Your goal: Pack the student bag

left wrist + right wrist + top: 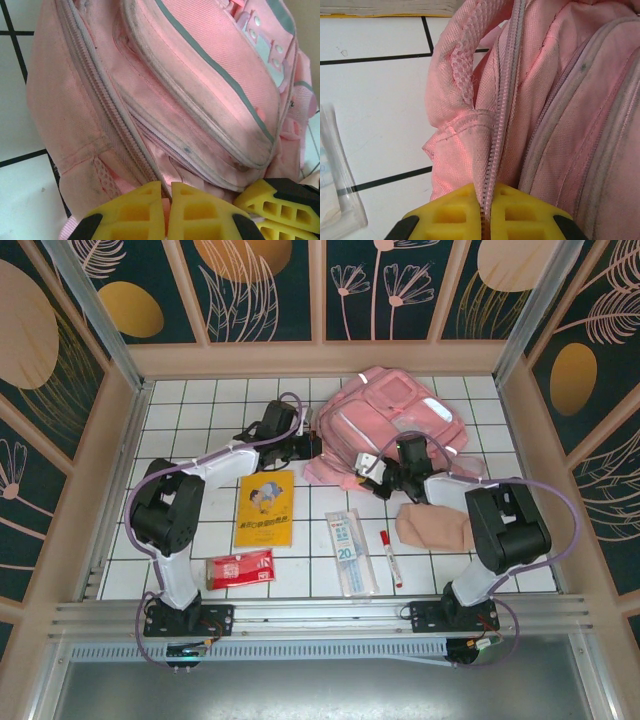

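Pink student bag (400, 420) is lying flat at the far side of the white tiled table (180, 410), with its front pockets facing up and its silvery strips and clear panel showing.

Left gripper (303, 447) is sitting at the bag's left edge. In the left wrist view, left gripper (166, 212) is pressing its yellow fingers (135, 212) tight together, with a zip seam of the bag (200, 75) running down into them. It is pinching bag fabric.

Right gripper (375, 470) is working at the bag's near edge. In the right wrist view, right gripper (487, 207) is clamping narrow on the zip track of the bag (560, 100), the zipper tape passing right between the pads. The mesh-lined edge of the bag is folding over just beyond the fingers. The right gripper's yellow fingers (280, 205) are also showing in the left wrist view, touching the bag beside the left pair.

On the near side of the bag:
- A yellow booklet (265, 508) is lying off the bag's left corner.
- A red packet (240, 568) is lying farther from the bag than the booklet.
- A clear ruler pack (352, 552) and a red marker (390, 558) are lying side by side, not touching.
- A beige-pink pouch (435, 528) is lying nearest the bag, beside the right arm.
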Action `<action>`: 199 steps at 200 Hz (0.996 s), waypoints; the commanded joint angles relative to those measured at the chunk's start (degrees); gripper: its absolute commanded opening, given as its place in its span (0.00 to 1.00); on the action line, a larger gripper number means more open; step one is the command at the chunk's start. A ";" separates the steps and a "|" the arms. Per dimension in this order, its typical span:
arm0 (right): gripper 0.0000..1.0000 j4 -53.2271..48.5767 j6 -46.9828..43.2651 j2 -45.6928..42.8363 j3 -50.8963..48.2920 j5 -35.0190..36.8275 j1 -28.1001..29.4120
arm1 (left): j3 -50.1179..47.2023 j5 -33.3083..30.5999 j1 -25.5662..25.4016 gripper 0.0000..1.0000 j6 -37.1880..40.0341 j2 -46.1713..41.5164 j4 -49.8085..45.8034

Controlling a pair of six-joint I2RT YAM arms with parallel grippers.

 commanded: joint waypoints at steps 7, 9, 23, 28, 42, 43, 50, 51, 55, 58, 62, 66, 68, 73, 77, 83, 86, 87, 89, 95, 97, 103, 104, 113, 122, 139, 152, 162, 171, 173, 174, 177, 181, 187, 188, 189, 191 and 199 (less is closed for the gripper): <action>0.00 -6.29 -0.94 -2.06 -1.13 3.05 -4.39 | 0.05 -0.75 5.01 0.00 -2.95 -0.07 3.11; 0.00 -6.44 -0.98 -2.04 -1.11 2.97 -4.48 | 0.14 -0.58 5.10 0.00 -3.13 0.07 3.05; 0.00 -6.89 -1.13 -1.87 -0.89 3.07 -4.65 | 0.64 -1.46 5.39 0.00 -4.07 0.85 1.15; 0.00 -7.46 -1.31 -1.79 -0.64 2.61 -4.68 | 0.99 -1.96 5.53 0.00 -4.34 1.25 0.21; 0.00 -8.11 -2.12 -1.90 -0.64 0.89 -4.46 | 1.96 -2.56 5.60 0.00 -5.07 2.51 -2.41; 0.00 -8.04 -2.13 -1.86 -0.65 0.85 -4.40 | 2.05 -2.64 5.63 0.00 -5.17 2.65 -2.61; 0.00 -7.66 -2.21 -1.88 -0.90 0.80 -4.05 | 2.35 -3.41 5.63 0.00 -5.84 3.12 -3.80; 0.00 -7.64 -2.26 -1.90 -0.96 0.80 -4.01 | 2.37 -3.50 5.69 0.00 -5.95 3.21 -3.92; 0.00 -7.42 -2.37 -1.99 -1.09 0.74 -3.78 | 2.45 -4.11 5.64 0.00 -6.42 3.55 -4.45; 0.00 -7.29 -2.46 -2.00 -1.22 0.66 -3.60 | 2.52 -4.46 5.65 0.00 -6.75 3.71 -4.84; 0.00 -7.28 -2.65 -2.09 -1.35 0.31 -3.49 | 2.63 -5.06 5.66 0.03 -7.15 3.95 -5.25; 0.00 -7.35 -2.92 -2.15 -1.45 -0.38 -3.44 | 2.66 -5.60 5.63 0.05 -7.48 4.12 -5.62; 0.00 -7.32 -2.99 -2.21 -1.56 -0.76 -3.38 | 2.61 -5.86 5.58 0.06 -7.67 4.21 -5.73; 0.00 -7.21 -3.06 -2.44 -1.69 -1.66 -3.28 | 2.52 -5.86 5.65 0.07 -8.04 4.41 -5.79; 0.00 -7.02 -3.02 -2.46 -1.72 -2.14 -3.27 | 2.37 -5.84 5.64 0.07 -8.16 4.48 -5.79; 0.00 -6.81 -2.93 -2.56 -1.85 -2.87 -3.13 | 2.37 -5.84 5.66 0.07 -8.25 4.65 -5.79; 0.00 -6.74 -2.90 -2.65 -1.81 -3.06 -3.15 | 2.32 -5.83 5.66 0.07 -8.36 4.75 -5.79; 0.00 -6.75 -2.91 -2.63 -1.81 -3.10 -3.12 | 2.31 -5.86 5.66 0.07 -8.44 4.77 -5.79; 0.00 -6.73 -2.92 -2.62 -1.81 -3.20 -3.04 | 2.31 -5.79 5.66 0.07 -8.44 4.79 -5.79; 0.00 -6.73 -2.92 -2.56 -1.68 -3.21 -2.87 | 2.30 -5.55 5.65 0.07 -8.55 4.86 -5.79; 0.00 -6.83 -2.97 -2.47 -1.60 -3.30 -2.80 | 2.30 -5.53 5.65 0.07 -8.58 4.88 -5.75; 0.00 -7.20 -3.21 -2.33 -1.38 -3.32 -2.77 | 2.22 -5.17 5.58 0.07 -8.43 4.89 -5.59; 0.00 -7.24 -3.24 -2.30 -1.38 -3.32 -2.76 | 2.17 -5.13 5.62 0.07 -8.39 4.89 -5.56; 0.00 -7.60 -3.49 -2.11 -1.03 -3.25 -2.61 | 1.89 -4.42 5.64 0.07 -8.20 4.72 -5.02; 0.00 -7.79 -3.62 -1.97 -1.01 -3.15 -2.53 | 1.78 -4.52 5.66 0.07 -8.11 4.51 -5.01; 0.00 -7.85 -3.93 -1.85 -0.94 -3.24 -2.54 | 1.82 -5.44 5.63 0.05 -7.44 4.14 -5.53; 0.00 -8.32 -4.60 -1.94 -1.06 -3.00 -2.49 | 2.27 -7.07 5.78 0.00 -6.58 3.98 -6.58; 0.00 -8.75 -5.40 -2.16 -1.35 -2.04 -2.53 | 2.84 -8.40 6.19 0.00 -6.19 4.22 -7.56; 0.00 -9.23 -6.29 -2.38 -1.60 -0.80 -2.79 | 3.39 -8.93 6.88 0.00 -5.55 4.55 -7.74; 0.00 -9.35 -6.51 -2.42 -1.73 -0.56 -2.82 | 3.50 -9.10 7.04 0.00 -5.36 4.69 -7.62; 0.00 -9.45 -6.65 -2.48 -1.73 -0.49 -2.87 | 3.56 -9.16 7.14 0.00 -5.23 4.70 -7.59; 0.00 -9.66 -6.87 -2.46 -1.76 -0.13 -3.00 | 3.68 -9.48 7.39 0.00 -4.93 4.83 -7.34; 0.00 -9.85 -7.15 -2.59 -1.80 0.35 -3.21 | 3.90 -9.96 7.68 0.00 -4.28 5.00 -7.08; 0.00 -10.37 -7.64 -2.75 -1.74 1.25 -3.35 | 4.33 -10.95 7.93 0.00 -3.31 5.34 -7.07; 0.00 -10.45 -7.74 -2.73 -1.77 1.38 -3.40 | 4.46 -11.14 7.89 0.00 -3.10 5.38 -7.09; 0.00 -10.49 -7.84 -2.71 -1.70 1.45 -3.38 | 4.57 -11.41 7.92 0.00 -2.83 5.44 -7.10; 0.00 -10.74 -7.98 -2.75 -1.58 1.78 -3.37 | 4.80 -11.77 7.93 0.00 -2.47 5.53 -7.28; 0.00 -11.00 -7.70 -2.89 -1.17 2.58 -3.18 | 5.65 -12.76 7.94 0.00 -1.69 5.62 -8.12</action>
